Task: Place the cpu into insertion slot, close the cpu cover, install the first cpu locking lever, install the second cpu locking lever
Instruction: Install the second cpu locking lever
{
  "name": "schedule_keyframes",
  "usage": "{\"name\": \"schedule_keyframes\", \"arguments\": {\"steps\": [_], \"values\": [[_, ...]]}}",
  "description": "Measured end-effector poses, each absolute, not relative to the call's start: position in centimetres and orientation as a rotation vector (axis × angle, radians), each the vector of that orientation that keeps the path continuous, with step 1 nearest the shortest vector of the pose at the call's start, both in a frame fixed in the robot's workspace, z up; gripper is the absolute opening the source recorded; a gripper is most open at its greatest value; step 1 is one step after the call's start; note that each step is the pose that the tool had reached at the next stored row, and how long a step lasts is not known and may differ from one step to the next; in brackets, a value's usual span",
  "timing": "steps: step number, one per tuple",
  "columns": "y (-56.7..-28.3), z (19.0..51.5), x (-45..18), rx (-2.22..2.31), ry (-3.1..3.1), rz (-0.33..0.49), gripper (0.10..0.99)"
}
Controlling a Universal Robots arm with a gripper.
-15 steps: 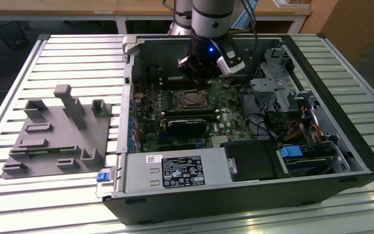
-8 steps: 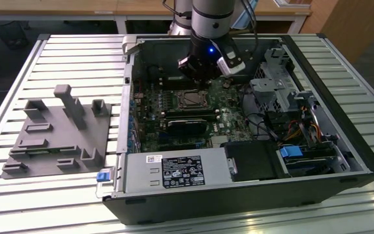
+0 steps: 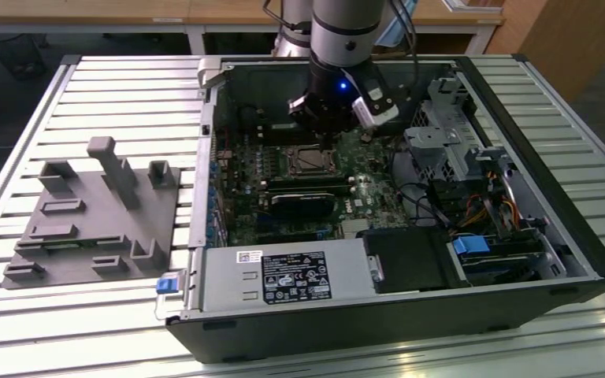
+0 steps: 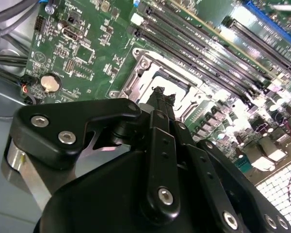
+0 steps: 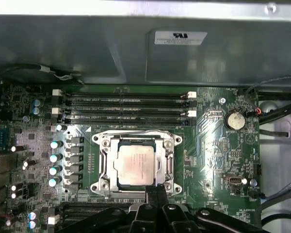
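Black tool (image 5: 156,190) poised upright at cpu (image 5: 134,164) edge.

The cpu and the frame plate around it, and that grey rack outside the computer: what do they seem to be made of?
The cpu has a matte silvery-grey top with a dull sheen, probably metal. The cpu cover framing it is bright and glints under the light, so likely bare polished steel. The grey rack in the exterior view is uniformly flat grey with blocky shapes, probably plastic, though I can't be sure.

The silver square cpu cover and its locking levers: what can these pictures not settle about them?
- Silver square cpu cover: fully latched or not, too fine in the first wrist view.
- Locking levers: the black end effector hides the near socket edge.
- Silvery-grey square cpu: partly behind the end effector in the second wrist view.
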State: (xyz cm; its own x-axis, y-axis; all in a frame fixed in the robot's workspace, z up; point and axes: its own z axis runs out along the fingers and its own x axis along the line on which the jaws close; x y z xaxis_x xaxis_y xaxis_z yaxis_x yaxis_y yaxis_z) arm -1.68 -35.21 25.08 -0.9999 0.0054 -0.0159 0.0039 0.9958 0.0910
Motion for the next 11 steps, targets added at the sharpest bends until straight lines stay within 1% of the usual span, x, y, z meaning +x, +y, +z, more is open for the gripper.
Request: {"name": "schedule_keyframes", "arguments": {"steps": [6, 11], "values": [[-36.2, 24.7, -1.7, 0.008, 3.121, 0.174, 0.11], [-36.5, 24.0, -1.7, 0.007, 3.123, 0.179, 0.11]]}}
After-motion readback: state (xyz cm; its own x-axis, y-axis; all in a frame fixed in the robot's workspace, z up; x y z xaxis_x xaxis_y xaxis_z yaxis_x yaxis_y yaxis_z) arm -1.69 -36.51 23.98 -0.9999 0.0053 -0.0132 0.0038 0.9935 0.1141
